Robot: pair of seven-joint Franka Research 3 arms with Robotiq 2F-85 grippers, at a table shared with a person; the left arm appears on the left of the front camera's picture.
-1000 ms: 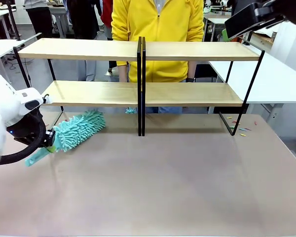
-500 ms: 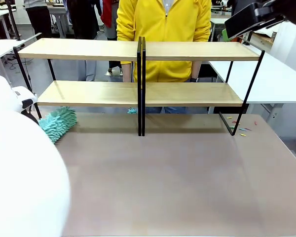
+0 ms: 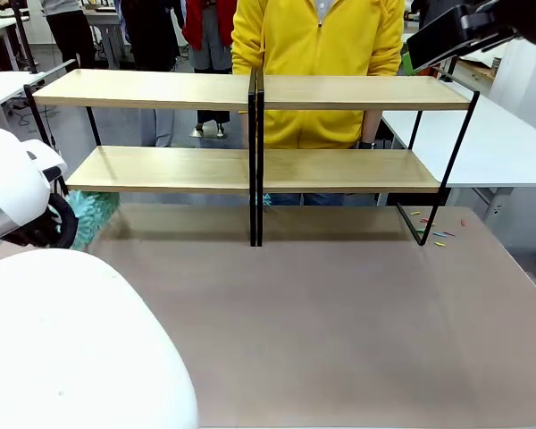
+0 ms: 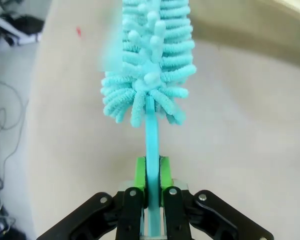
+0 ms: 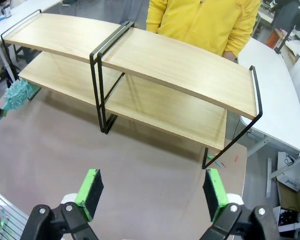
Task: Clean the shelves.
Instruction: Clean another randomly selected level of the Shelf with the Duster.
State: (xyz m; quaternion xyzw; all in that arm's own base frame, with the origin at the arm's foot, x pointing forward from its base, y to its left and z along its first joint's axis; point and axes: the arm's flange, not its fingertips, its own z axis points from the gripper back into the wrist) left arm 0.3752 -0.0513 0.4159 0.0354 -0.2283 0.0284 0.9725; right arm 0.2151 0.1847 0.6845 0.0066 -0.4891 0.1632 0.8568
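The robot's left end effector (image 4: 149, 176) is clamped tight on the flat handle of a turquoise microfibre duster (image 4: 150, 70). Its green pads (image 4: 140, 172) press either side of the handle, and the fluffy head points away from the wrist over the beige-brown worktop (image 3: 339, 313). Seen from the front, the white left arm (image 3: 18, 192) bulks in from the lower left, its wrist low near the worktop's left edge. The duster's head sits just beside the left end of the lower board. The two joined two-tier shelves of light wooden boards on thin black metal frames (image 3: 255, 89) stand across the far half of the worktop, spanning nearly its width. A person in a yellow jacket (image 3: 317, 54) stands directly behind them. The right end effector (image 5: 152, 192) hangs high above the worktop's near side, angled down towards the shelves. Its green-padded fingers (image 5: 91, 187) are spread wide with nothing between them, while the right arm (image 3: 464, 31) shows dark at the front view's upper right corner.
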